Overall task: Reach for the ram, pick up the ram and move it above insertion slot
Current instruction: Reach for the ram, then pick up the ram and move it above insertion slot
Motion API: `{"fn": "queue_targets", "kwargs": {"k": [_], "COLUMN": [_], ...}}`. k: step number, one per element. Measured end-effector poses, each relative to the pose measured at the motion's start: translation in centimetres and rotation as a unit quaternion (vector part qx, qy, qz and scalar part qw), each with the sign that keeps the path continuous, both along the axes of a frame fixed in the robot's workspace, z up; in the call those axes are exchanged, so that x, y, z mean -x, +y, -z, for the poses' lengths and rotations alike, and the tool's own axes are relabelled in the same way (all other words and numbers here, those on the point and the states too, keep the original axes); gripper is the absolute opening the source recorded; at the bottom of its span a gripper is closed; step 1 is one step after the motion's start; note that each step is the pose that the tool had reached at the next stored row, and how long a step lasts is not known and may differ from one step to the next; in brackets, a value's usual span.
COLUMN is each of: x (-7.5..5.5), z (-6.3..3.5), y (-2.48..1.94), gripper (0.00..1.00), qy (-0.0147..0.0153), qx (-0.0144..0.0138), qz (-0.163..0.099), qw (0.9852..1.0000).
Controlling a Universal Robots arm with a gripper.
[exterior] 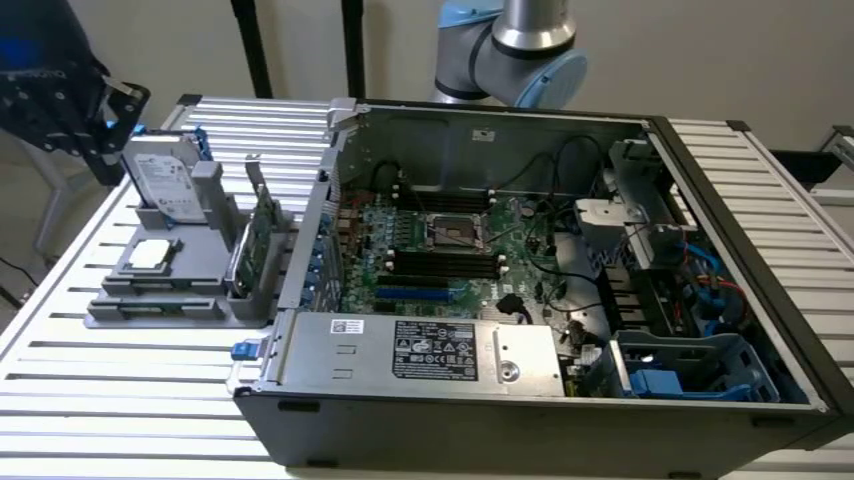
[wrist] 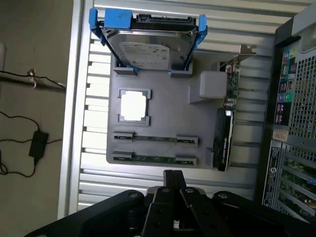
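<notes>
Silver arm [exterior: 534,25], pale-blue caps [exterior: 558,78], black claw [wrist: 173,174] (matte)

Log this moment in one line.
phase: reach | gripper: shut, empty | ram: resting in gray tray, ungrasped, nearest gripper

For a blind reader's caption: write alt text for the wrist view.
The gripper, shut, hangs above a gray holder on a slatted table, nearest two slim ram sticks. The holder carries a hard drive, processor and expansion card.

Bright even light, soft shadows, some glare
</notes>
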State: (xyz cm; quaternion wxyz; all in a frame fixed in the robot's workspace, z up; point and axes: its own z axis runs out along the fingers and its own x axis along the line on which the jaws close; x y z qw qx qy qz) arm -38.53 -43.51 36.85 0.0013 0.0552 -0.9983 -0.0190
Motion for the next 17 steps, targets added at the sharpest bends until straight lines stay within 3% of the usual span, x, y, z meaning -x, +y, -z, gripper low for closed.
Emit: {"fn": "queue_targets", "kwargs": {"k": [4, 9, 13, 17], "x": [0.00, 0.00, 0.00, 0.00], "z": [0.18, 0.40, 0.57, 0.73], "y": [0.00, 0.00, 0.00, 0.00], "gripper": [0.11, 0.11, 0.11, 0.11], "qy": [0.0000, 0.0000, 0.0000, 0.0000], "qx": [0.0000, 0.0000, 0.0000, 0.0000], "qz": [-0.036, -0.081, -0.118, -0.154], "qw": [0.9994, 0.9967, 0.9930, 0.9881]}}
